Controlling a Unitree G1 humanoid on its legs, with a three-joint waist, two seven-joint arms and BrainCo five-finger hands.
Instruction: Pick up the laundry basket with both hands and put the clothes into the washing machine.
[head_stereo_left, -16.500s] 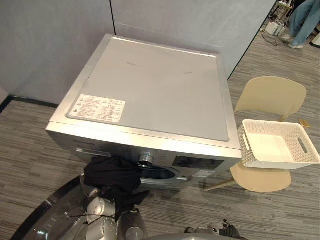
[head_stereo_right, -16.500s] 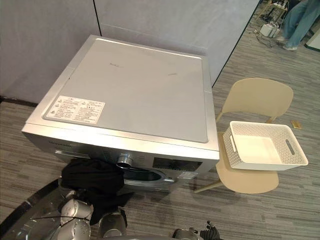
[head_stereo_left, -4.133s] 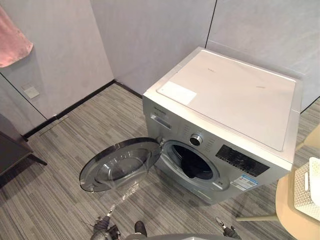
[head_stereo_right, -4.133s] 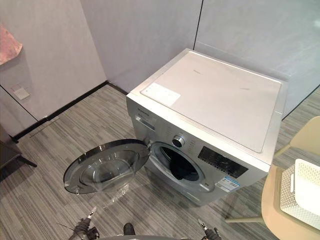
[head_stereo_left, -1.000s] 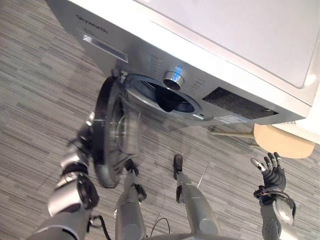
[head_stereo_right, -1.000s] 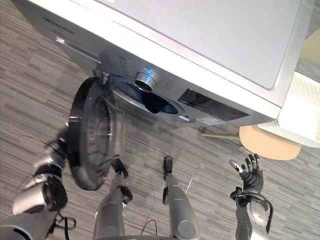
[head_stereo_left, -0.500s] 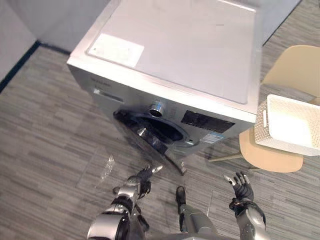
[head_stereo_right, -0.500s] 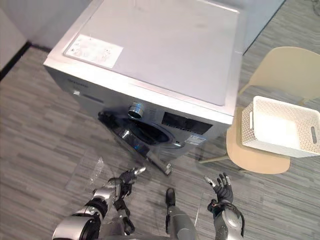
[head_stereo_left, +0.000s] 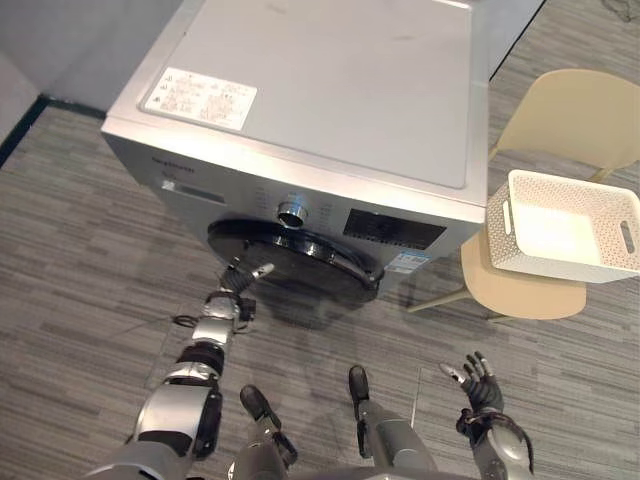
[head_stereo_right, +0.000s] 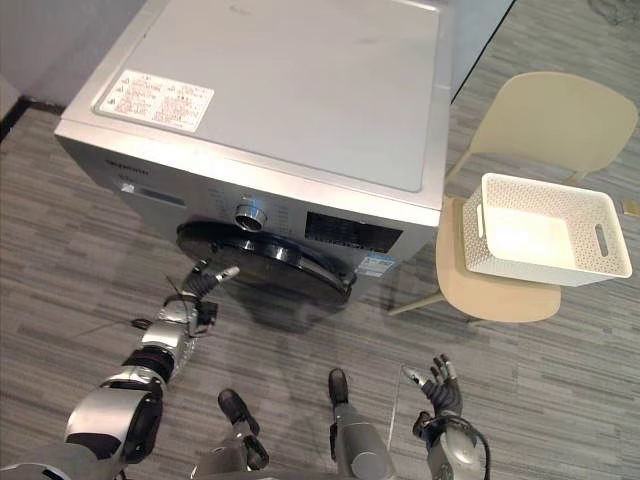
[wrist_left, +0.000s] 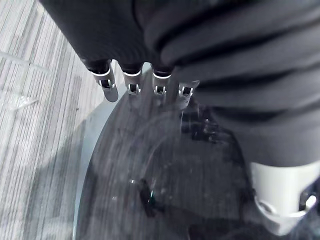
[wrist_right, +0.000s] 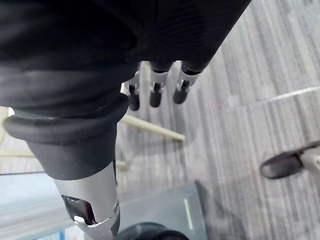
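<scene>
The washer (head_stereo_left: 330, 90) is a silver-grey front-loader standing on the floor, its flat top carrying a white label (head_stereo_left: 200, 97) at the front left corner. On its front sit a metal knob (head_stereo_left: 292, 213) and, to the right of it, a dark panel (head_stereo_left: 394, 228). Below the knob the round door (head_stereo_left: 290, 262), dark glass in a dark ring, lies close against the front; whether it is latched cannot be told. The basket (head_stereo_left: 565, 262) is white, rectangular and perforated, with slot handles in its short ends, upright on a beige chair (head_stereo_left: 530, 295) just right of the washer.
</scene>
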